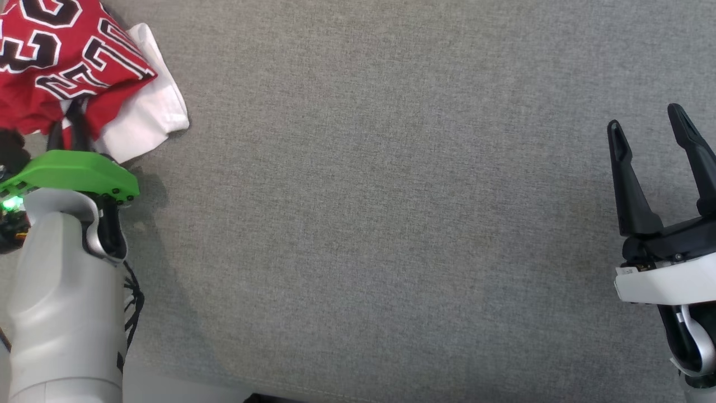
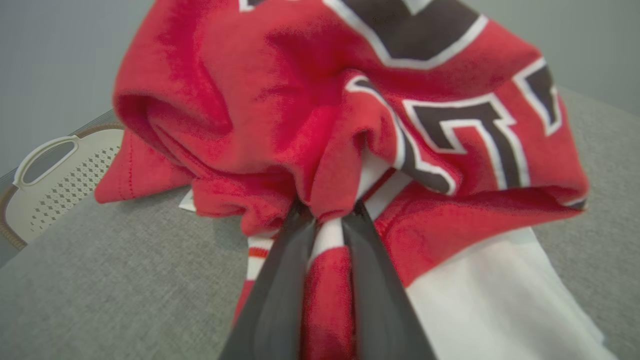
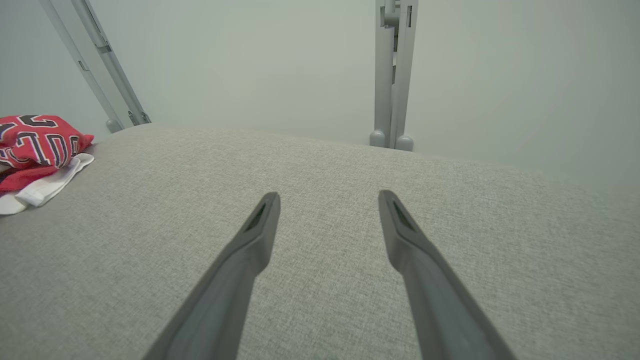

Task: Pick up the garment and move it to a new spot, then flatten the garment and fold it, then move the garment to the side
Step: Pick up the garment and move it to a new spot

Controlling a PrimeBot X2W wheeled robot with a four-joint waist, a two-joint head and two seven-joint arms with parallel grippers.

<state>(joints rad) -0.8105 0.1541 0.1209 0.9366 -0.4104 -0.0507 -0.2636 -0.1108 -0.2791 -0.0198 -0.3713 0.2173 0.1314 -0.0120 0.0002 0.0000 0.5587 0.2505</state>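
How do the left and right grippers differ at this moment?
The left gripper is closed on a bunched fold of the red garment; the right gripper stands open and holds nothing. The left gripper is at the garment, at the upper left of the head view; the right gripper hovers over bare grey surface at the right. Both are dark and two-fingered.

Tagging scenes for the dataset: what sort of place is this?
Probably a lab laundry-folding station: a grey fabric-covered table with a red jersey on it, grey metal stands against a bare wall behind it, and a white perforated basket beside the table.
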